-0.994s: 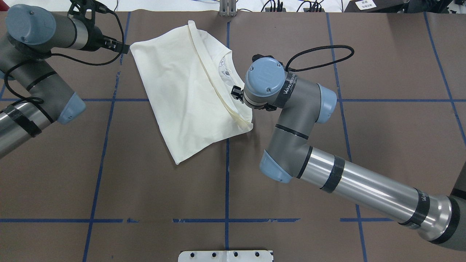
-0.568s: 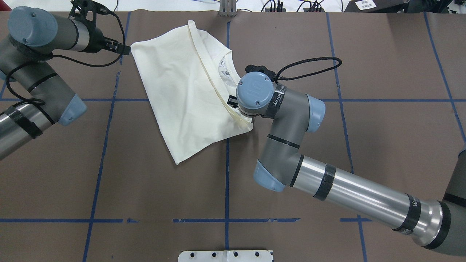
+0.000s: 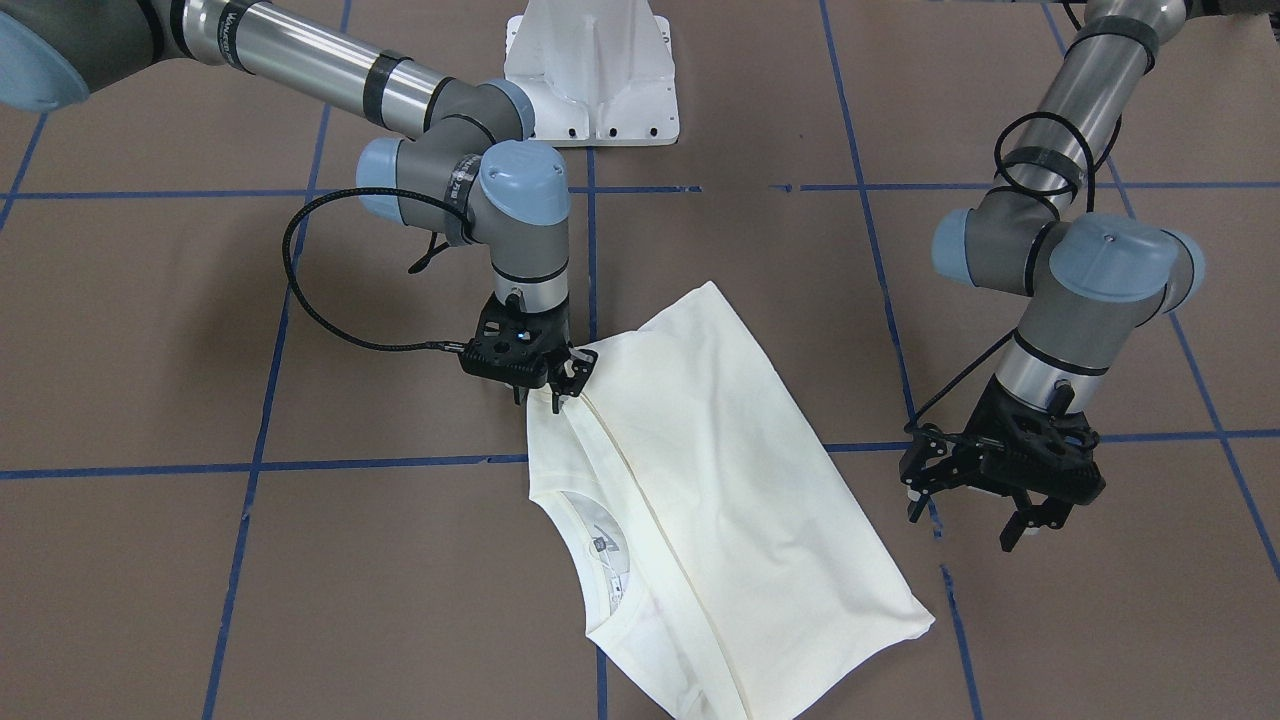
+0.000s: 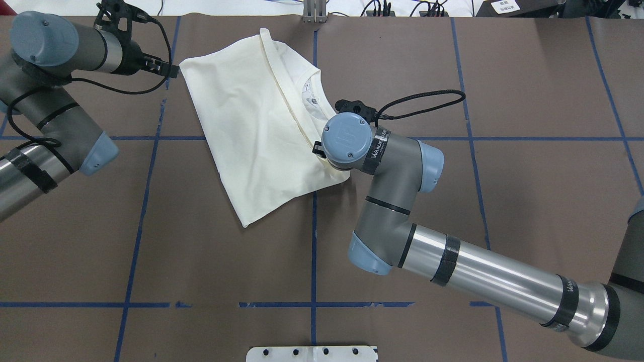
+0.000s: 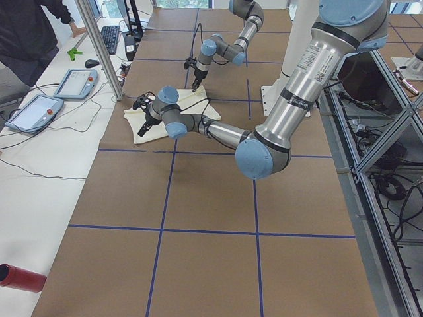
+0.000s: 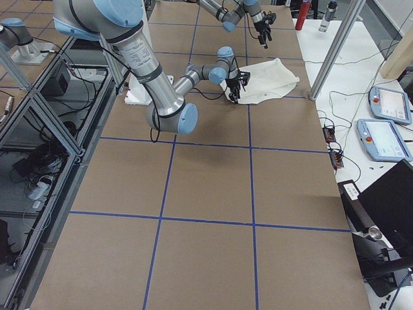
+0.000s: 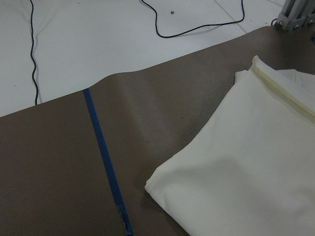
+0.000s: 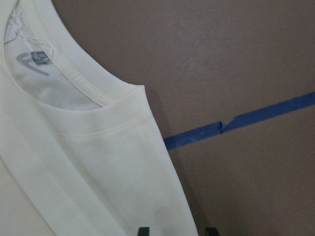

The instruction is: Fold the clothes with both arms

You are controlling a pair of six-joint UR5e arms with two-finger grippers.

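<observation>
The cream shirt (image 4: 251, 130) lies folded on the brown table, plain side up, its collar and label showing at one edge (image 3: 600, 545). My right gripper (image 3: 545, 395) stands upright over the shirt's near shoulder corner. In the right wrist view its two fingertips (image 8: 142, 230) are apart, with the shirt's edge (image 8: 162, 196) between them. In the overhead view its wrist hides most of it. My left gripper (image 3: 965, 515) is open and empty, just off the shirt's far corner (image 4: 183, 63), above the table. The left wrist view shows that corner (image 7: 152, 184) but no fingers.
The white pedestal base (image 3: 590, 70) stands at the robot's edge of the table. Blue tape lines (image 4: 313, 251) cross the brown cover. A metal post (image 4: 314, 12) stands at the far edge. An operators' bench with tablets (image 5: 36, 109) runs beyond it.
My right arm has moved down a little at the shirt's edge. The left arm has hardly moved. The shirt lies as before.
</observation>
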